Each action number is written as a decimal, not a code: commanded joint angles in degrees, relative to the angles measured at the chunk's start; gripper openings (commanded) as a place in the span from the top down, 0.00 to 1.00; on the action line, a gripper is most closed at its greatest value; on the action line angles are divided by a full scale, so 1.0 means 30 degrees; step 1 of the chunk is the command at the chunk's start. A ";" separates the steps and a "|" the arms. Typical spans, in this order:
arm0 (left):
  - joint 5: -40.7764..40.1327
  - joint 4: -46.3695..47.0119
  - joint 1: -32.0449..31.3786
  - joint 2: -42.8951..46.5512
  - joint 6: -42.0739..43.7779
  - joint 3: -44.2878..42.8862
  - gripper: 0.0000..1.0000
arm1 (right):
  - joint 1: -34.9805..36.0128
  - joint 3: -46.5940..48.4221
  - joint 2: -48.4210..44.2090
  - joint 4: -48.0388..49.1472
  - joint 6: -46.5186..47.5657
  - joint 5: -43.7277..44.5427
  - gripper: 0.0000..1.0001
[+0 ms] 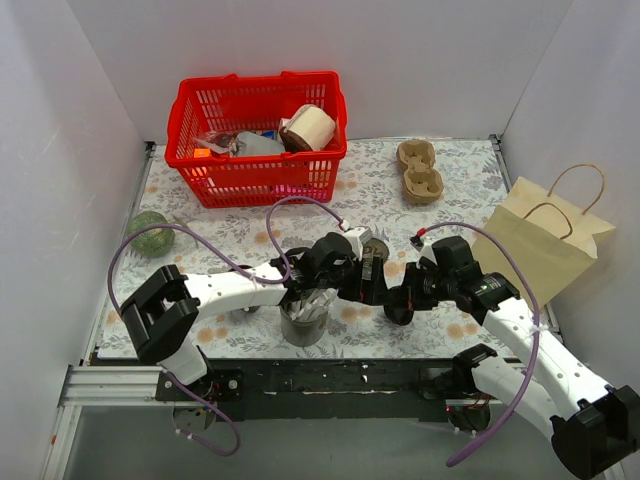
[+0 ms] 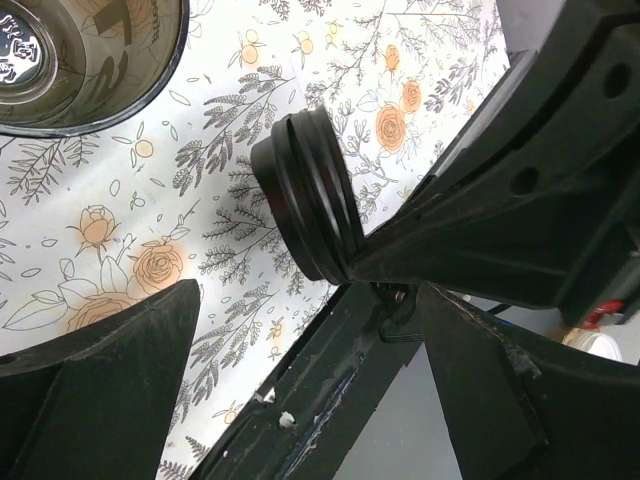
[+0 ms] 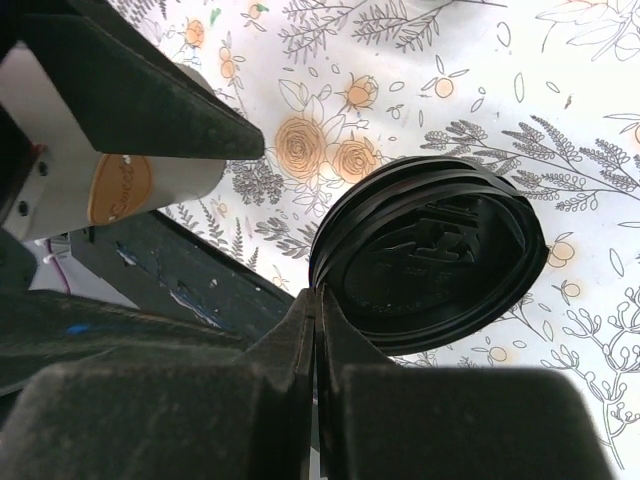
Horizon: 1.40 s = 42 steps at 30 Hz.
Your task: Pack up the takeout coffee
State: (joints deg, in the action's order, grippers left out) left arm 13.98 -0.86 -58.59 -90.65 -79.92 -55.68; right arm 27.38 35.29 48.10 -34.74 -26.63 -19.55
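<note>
1. White-walled enclosure; floral-clothed bench (image 1: pixel 460 195); paper bag (image 1: pixel 540 245) at right, cardboard cup carrier (image 1: pixel 420 170) towards the back.
2. Takeout coffee: I find no lidded cup in any view; the open container near the front edge is a holder full of white packets, black lid (image 3: pixel 430 250) to its right and apart from it.
3. Right end effector (image 3: pixel 318 310): jaws closed on the lid's rim; lid tilted on edge.
4. Left end effector (image 2: pixel 310 290): jaws wide, gripping nothing; the lid sits directly ahead between its fingers.
5. Step in hand, as I read it: moving the black lid away; I would level the lid, then set it down on the table at the right; an edge pinch may let it pivot, so I would go slowly.
6. Pose: both arms reach inward, wrists meeting at front-centre; left arm stretched across behind the packet holder; right elbow bent at the near right.
</note>
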 commanded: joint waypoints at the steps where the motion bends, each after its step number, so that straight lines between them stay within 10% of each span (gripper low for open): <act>1: -0.0908 -0.0825 -0.0305 0.0538 -0.0049 -0.0541 0.10 | -0.0073 0.1653 -0.0709 -0.0430 0.0557 -0.0806 0.99; 18: 0.0586 -0.0388 -0.0481 0.3996 0.1180 -0.2824 0.02 | -0.0073 0.3705 -0.1442 -0.3623 0.1143 0.1650 0.99; 29: -0.0413 0.0406 -0.0510 -0.0893 -0.1540 -0.5814 0.02 | -0.0073 0.5229 -0.2497 -0.6904 0.0791 0.5078 0.99; 42: -0.1261 0.1021 -0.0539 -0.0135 -0.3859 -0.1977 0.02 | -0.0102 0.3853 -0.2468 -0.6584 0.0440 0.5170 0.99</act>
State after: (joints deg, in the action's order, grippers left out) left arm 12.12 -0.03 -59.90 -95.15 -89.93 -61.89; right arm 27.03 47.64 40.60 -55.99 -24.88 -4.38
